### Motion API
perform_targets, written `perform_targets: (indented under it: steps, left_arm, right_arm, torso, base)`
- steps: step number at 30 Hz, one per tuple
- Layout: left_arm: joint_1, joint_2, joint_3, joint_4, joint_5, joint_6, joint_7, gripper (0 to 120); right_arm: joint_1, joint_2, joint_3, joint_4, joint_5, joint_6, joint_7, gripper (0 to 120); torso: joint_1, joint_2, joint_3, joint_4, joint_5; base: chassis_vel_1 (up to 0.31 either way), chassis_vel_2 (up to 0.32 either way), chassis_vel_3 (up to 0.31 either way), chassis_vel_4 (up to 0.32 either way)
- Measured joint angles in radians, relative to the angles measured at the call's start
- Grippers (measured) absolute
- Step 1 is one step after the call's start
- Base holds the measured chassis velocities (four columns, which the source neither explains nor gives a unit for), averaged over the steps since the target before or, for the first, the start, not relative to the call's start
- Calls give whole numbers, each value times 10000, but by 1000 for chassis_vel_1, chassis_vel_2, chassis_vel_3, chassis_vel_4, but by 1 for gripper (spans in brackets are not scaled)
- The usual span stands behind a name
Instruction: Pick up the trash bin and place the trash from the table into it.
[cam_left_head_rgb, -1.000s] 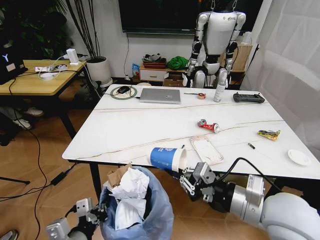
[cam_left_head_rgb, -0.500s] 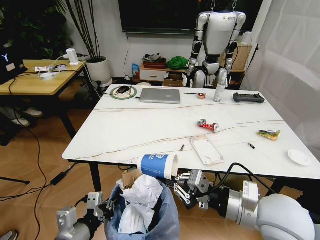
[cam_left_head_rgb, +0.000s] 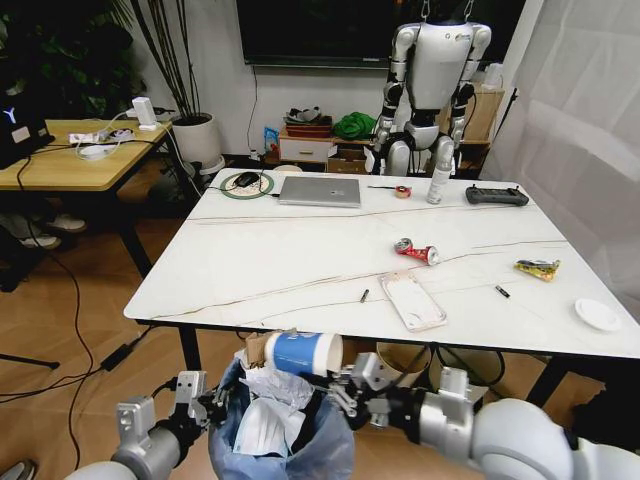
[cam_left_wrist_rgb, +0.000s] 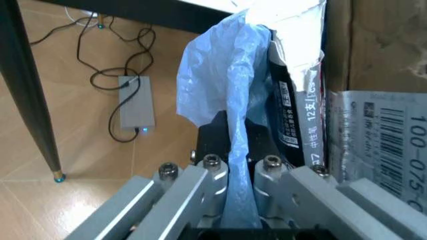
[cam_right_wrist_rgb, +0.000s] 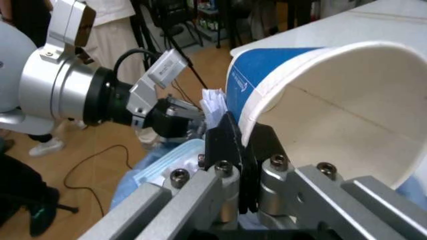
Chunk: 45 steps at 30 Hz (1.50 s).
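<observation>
The trash bin (cam_left_head_rgb: 290, 440), lined with a crinkled light-blue bag (cam_left_wrist_rgb: 223, 95), hangs below the table's (cam_left_head_rgb: 260, 260) front edge. My left gripper (cam_left_head_rgb: 208, 402) is shut on its rim and bag (cam_left_wrist_rgb: 239, 145). Crumpled white paper (cam_left_head_rgb: 268, 388) and brown cardboard (cam_left_wrist_rgb: 383, 60) fill it. My right gripper (cam_left_head_rgb: 336, 386) is shut on the rim of a blue paper cup (cam_left_head_rgb: 301, 353), which lies sideways just over the bin's mouth (cam_right_wrist_rgb: 313, 105). On the table lie a crushed red can (cam_left_head_rgb: 417, 251), plastic packaging (cam_left_head_rgb: 412, 300) and a yellow-green wrapper (cam_left_head_rgb: 538, 268).
A silver laptop (cam_left_head_rgb: 320, 191), a spray bottle (cam_left_head_rgb: 438, 180), a black controller (cam_left_head_rgb: 497, 196) and a mouse on a round pad (cam_left_head_rgb: 247, 181) sit along the table's far side. A white disc (cam_left_head_rgb: 598, 314) lies near the right edge. A black table leg (cam_left_head_rgb: 190, 360) stands beside the bin.
My right gripper has carried the blue cup off the table's front edge, down and left over the bin. My left gripper has brought the bin rightward under it.
</observation>
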Motion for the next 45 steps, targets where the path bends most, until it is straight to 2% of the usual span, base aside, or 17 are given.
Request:
perform_targets:
  steps: [2,11,22,35,38,42,45]
  left_arm:
    - [62,-126,-114,0,7,8,-9,0]
    - [245,-424,-311,-118,118,42,-22,0]
    - [478,-896,-503,-302,380,77,-34,0]
    - [613,-1148,-598,-406,538,131,-42,0]
    - [637,-1195,-567,-393,566,141,-44,0]
    - [615,-1226,-513,-357,588,152,-47,0]
    - [593,-1208,-514,-349,582,153,-47,0]
  right_arm:
    - [274,290,-440,-145,70,-78,164,0]
    - [743,781,-1124,-387,171,-402,564,0]
    - [880,717,-1650,-369,135,-1112,1040,0]
    - [595,437,-1726,-244,-431,-1274,1068,0]
    - [596,407,-1637,-190,-393,-1277,1063,7]
    - [640,322,-1516,-109,-142,-1278,1062,23]
    - [606,263,-1437,-60,-74,-1278,1065,32]
  torso:
    - [0,0,0,0,1]
    - [0,0,-1,-1,1]
    - [0,0,-1,-1,1]
    - [-1,0,-1,-3,3]
    - [-1,1,-1,-2,3]
    - [-1,0,-1,-1,3]
    - [-1,0,-1,-2,3]
  base:
    - [0,0,0,0]
    - [0,0,0,0]
    - [0,0,0,0]
    - [0,0,0,0]
    - [0,0,0,0]
    - [0,0,0,0]
    - [0,0,0,0]
